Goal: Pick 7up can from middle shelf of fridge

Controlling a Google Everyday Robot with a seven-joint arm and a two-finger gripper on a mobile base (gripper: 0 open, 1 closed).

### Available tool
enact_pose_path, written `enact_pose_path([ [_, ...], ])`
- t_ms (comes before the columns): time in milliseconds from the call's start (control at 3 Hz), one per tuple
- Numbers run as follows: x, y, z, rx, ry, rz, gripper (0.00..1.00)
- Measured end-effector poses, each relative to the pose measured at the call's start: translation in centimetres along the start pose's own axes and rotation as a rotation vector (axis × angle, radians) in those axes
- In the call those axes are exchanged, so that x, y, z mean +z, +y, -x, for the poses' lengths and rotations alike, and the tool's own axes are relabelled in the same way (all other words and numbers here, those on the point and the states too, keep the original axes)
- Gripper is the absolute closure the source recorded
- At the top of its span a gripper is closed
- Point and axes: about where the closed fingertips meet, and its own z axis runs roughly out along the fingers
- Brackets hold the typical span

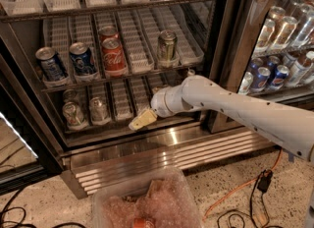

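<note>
The fridge (147, 151) stands open in front of me. Its middle shelf (122, 105) is the rack of white ribbed lane trays with the red and blue cans. A greenish can that looks like the 7up can (98, 109) stands at the shelf's right. My gripper (142, 120) hangs on the white arm (230, 105) in front of the shelf below. It is left of the 7up can, lower, and apart from it. The arm hides the lower shelf's right part.
The middle shelf holds two blue Pepsi cans (82, 59), a red Coca-Cola can (113, 55) and a greenish can (167, 45). The adjoining cooler (279, 40) on the right is crowded with cans. A clear plastic bin (147, 200) and cables (255, 192) are on the floor.
</note>
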Motion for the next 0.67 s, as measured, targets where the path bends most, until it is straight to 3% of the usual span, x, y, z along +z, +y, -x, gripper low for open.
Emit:
enact_pose_path([
  [333,0.0,0.0,0.0,0.000,0.000,0.000,0.00],
  [667,2.5,-1.0,0.0,0.003,-0.031,0.001,0.00],
])
